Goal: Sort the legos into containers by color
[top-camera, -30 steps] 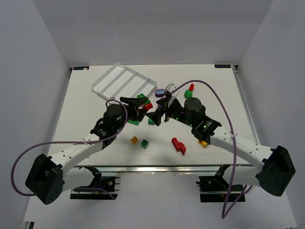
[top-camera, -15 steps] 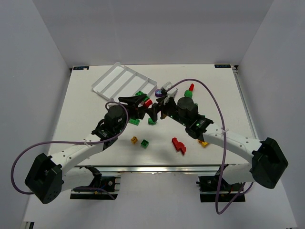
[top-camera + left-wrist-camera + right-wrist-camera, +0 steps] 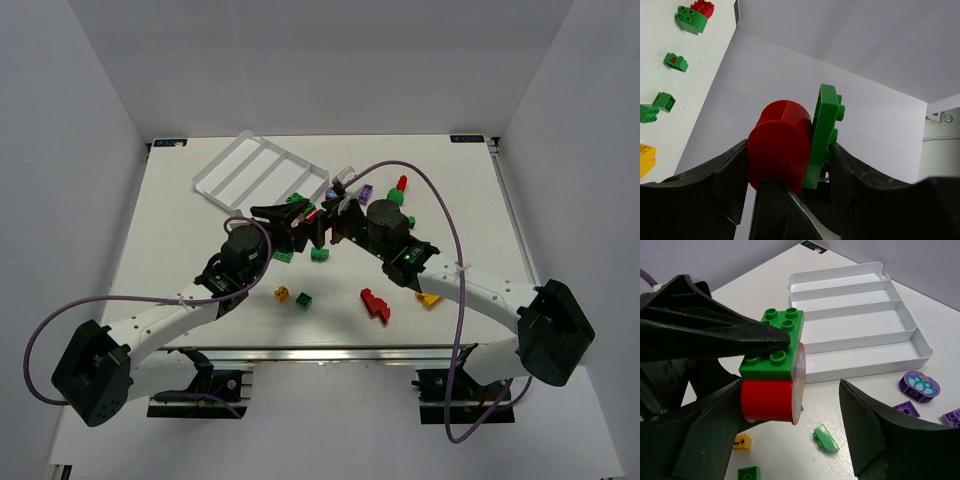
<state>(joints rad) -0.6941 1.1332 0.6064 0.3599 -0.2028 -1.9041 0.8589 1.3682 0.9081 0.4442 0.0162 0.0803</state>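
Just beside the tray [image 3: 250, 165], from above, saw the left gripper [image 3: 300, 215] clamped on a red-and-green brick pair [image 3: 308, 211], with the right gripper [image 3: 335, 212] close beside it. From the left wrist, saw the red round brick [image 3: 780, 145] and green plate [image 3: 824, 135] pinched between that gripper's jaws. From the right wrist, found the right gripper [image 3: 790, 385] spread wide either side of the pair; noted a round purple brick [image 3: 919, 385] just off the tray's [image 3: 865, 362] corner.

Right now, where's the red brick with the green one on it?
Left of centre in the right wrist view, the red brick is pinched in the left gripper, raised near the white tray.
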